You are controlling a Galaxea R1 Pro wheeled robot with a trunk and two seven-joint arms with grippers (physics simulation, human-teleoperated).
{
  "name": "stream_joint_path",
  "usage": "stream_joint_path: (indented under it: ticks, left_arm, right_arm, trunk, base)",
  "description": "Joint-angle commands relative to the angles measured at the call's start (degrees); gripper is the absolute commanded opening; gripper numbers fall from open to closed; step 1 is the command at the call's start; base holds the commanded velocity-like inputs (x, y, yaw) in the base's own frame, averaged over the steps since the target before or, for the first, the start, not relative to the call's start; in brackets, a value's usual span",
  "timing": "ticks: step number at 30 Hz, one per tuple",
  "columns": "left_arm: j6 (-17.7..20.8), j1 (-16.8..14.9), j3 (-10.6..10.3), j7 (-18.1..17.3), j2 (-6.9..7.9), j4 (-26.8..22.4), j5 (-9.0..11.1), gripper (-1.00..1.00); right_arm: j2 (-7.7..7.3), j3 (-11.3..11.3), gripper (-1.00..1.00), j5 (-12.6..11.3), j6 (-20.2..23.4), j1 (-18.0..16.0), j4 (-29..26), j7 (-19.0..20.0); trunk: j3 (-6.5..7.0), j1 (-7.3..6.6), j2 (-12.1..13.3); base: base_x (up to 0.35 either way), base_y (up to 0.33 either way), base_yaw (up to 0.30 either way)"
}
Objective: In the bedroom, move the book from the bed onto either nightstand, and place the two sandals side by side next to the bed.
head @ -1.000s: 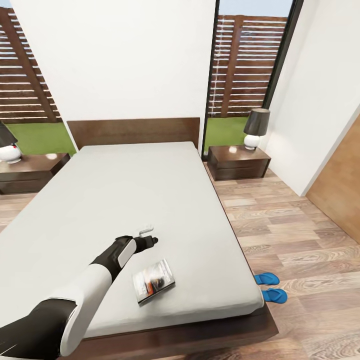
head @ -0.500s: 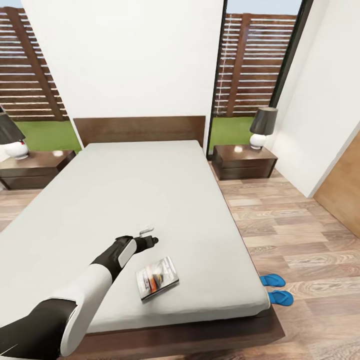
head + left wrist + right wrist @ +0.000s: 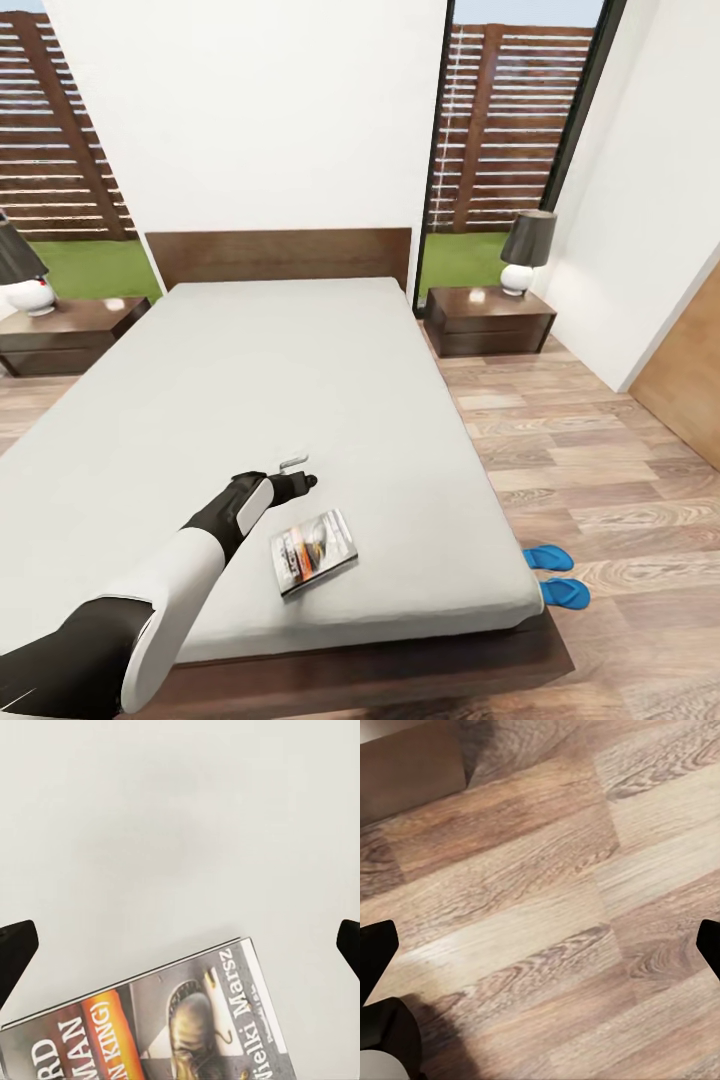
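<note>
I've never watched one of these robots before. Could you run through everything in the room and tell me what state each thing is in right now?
book: lying flat on the bed, cover up, not held.
bed: bare mattress.
two sandals: on the floor beside the bed's foot corner, side by side.
left gripper: open, above the mattress just past the book.
right gripper: open, over wood floor.
nightstands: drawers closed, a lamp on each.

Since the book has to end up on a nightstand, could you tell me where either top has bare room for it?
The right nightstand has a lamp at its far right corner; its top is bare left of the lamp, toward the bed. The left nightstand carries its lamp at the far left; the bed-side half looks free. The book lies beside the open left tool.
</note>
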Motion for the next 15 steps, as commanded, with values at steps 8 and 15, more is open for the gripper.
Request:
stream_joint_path:
  ticks: [8,15]
  left_arm:
    - [0.2,0.0,-0.4,0.3,0.05,-0.1,0.5,1.0]
    - [0.1,0.0,-0.4,0.3,0.05,-0.1,0.5,1.0]
  right_arm:
    - [-0.03,-0.2,1.0,-0.4,-0.4,-0.1,0.3,0.4]
    - [-0.05,-0.2,1.0,-0.4,-0.4,-0.1,0.3,0.4]
  trunk:
    - [-1.49,1.76,-3.3]
    - [-2.74,3.3,-6.1]
  base:
    - [0.0,0.0,0.0]
    - [0.0,0.0,0.0]
